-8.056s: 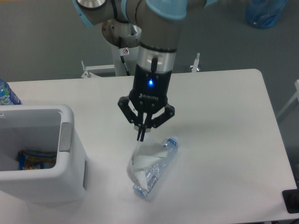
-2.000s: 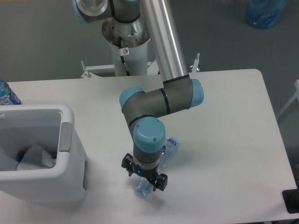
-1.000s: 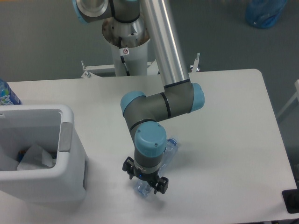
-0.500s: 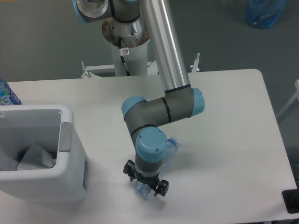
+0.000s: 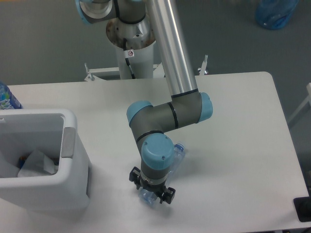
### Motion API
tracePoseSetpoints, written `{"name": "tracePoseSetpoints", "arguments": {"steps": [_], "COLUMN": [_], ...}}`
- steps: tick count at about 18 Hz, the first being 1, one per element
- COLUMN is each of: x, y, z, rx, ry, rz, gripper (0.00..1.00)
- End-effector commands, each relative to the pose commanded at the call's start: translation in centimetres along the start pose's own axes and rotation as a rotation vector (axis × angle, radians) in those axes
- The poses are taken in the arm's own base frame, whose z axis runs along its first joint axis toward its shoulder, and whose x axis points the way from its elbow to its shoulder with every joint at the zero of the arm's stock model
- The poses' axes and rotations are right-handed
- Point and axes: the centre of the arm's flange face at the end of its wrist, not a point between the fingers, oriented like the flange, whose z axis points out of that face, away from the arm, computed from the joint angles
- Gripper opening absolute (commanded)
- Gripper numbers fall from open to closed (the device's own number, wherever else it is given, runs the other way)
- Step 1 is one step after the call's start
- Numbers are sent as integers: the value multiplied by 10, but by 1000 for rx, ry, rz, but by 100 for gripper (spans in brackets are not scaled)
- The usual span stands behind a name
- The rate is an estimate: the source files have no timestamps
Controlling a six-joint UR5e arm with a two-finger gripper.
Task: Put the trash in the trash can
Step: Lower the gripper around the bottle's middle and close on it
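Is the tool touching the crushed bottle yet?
Cannot tell. In the camera view the tool sits low over the crushed bottle, but the wrist hides its fingertips.

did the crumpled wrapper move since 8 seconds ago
Yes. The wrapper hung from the gripper above the crushed bottle; now it sits left of there, inside the trash can.

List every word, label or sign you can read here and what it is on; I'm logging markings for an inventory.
No text can be read in this picture.
Small white sticker with a red mark on the robot's base column: too small to read.
Blue label on the upright bottle at the left edge: blurred, unreadable.
Colourful packet inside the bin: mostly hidden, print unreadable.
Crushed bottle under the tool: no label visible.
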Motion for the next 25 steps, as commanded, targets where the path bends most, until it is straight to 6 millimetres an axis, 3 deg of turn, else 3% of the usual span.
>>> {"name": "tracePoseSetpoints", "arguments": {"steps": [3,7,18,22,25], "x": [0,0,0,-1,-5], "y": [0,0,0,0,2], "z": [-1,-3,-11,-22,-49], "rx": [1,3,11,23,50], "ry": [-1,-3,-11,-21,-47], "rz": [0,0,6,11,4], "gripper": [69,63,59,58,56]}}
